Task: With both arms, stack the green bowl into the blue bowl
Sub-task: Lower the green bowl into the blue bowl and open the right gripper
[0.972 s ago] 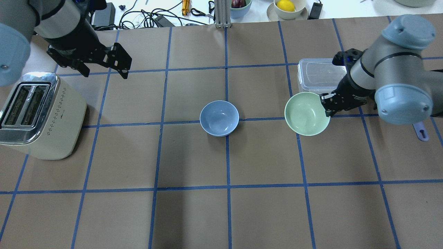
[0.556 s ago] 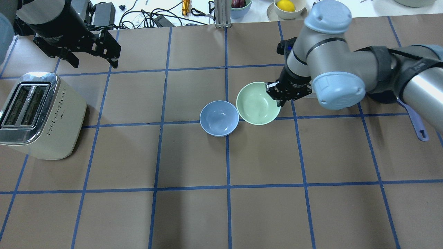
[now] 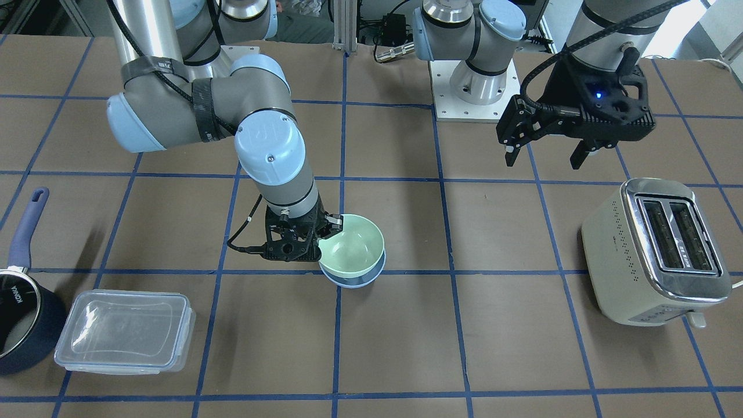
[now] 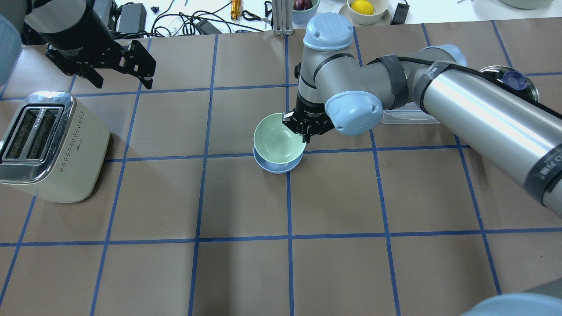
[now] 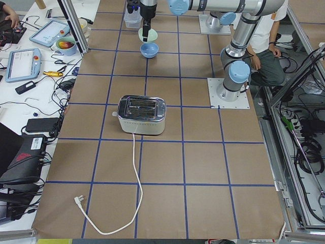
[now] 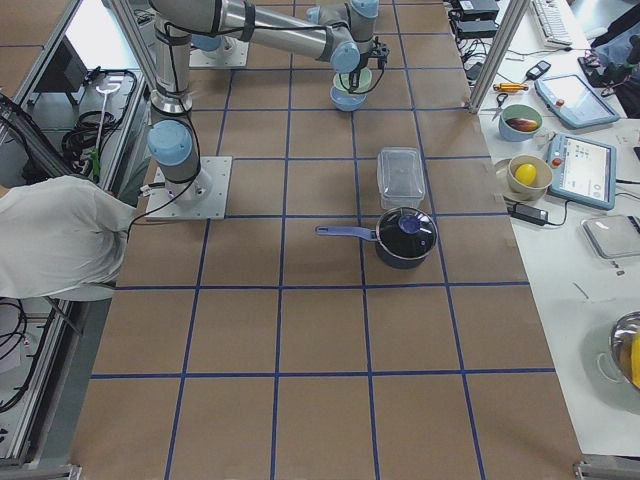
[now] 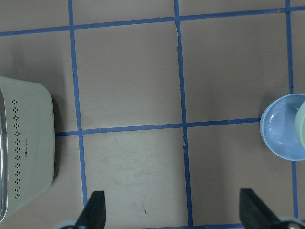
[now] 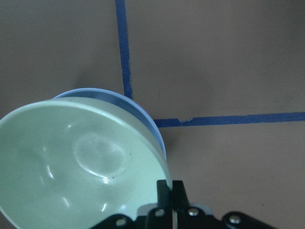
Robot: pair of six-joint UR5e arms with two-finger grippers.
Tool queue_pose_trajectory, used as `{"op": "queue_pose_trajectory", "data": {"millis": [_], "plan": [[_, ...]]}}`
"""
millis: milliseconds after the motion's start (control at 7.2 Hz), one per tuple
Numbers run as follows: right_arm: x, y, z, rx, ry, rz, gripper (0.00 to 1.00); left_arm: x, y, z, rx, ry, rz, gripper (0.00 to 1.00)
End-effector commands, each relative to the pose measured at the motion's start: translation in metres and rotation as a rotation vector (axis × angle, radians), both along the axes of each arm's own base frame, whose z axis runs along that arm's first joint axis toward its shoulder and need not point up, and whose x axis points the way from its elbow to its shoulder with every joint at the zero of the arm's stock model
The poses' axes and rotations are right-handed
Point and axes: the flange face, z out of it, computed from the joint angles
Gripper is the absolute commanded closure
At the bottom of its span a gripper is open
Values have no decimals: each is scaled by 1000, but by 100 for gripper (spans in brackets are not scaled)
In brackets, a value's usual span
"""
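The pale green bowl (image 4: 275,137) is held tilted directly over the light blue bowl (image 4: 277,167) near the table's middle, its bottom still above the blue one. I cannot tell if they touch. My right gripper (image 4: 304,130) is shut on the green bowl's rim on its right side. Both bowls also show in the front view, green (image 3: 355,247) above blue (image 3: 351,282), and in the right wrist view, green (image 8: 81,167) over blue (image 8: 119,98). My left gripper (image 4: 123,83) is open and empty, high above the table's far left, behind the toaster.
A cream toaster (image 4: 48,149) stands at the left. A clear lidded container (image 3: 125,331) and a dark navy saucepan (image 3: 23,313) sit on my right side. Cables, tools and fruit bowls lie beyond the far table edge.
My right arm has carried the green bowl leftward from the right of the table to directly over the blue bowl. My left gripper has stayed open, shifting only slightly.
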Motion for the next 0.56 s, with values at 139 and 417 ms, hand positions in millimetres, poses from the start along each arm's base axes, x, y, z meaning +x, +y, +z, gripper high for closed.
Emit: {"op": "queue_pose_trajectory", "data": {"millis": [139,417], "plan": [[8,-5,-16,51,-27,21,89,-1,1,-3,1,0,-1,0],[6,-6,-11,66,-7,19,0,-1,1,-2,-2,0,-1,0]]}}
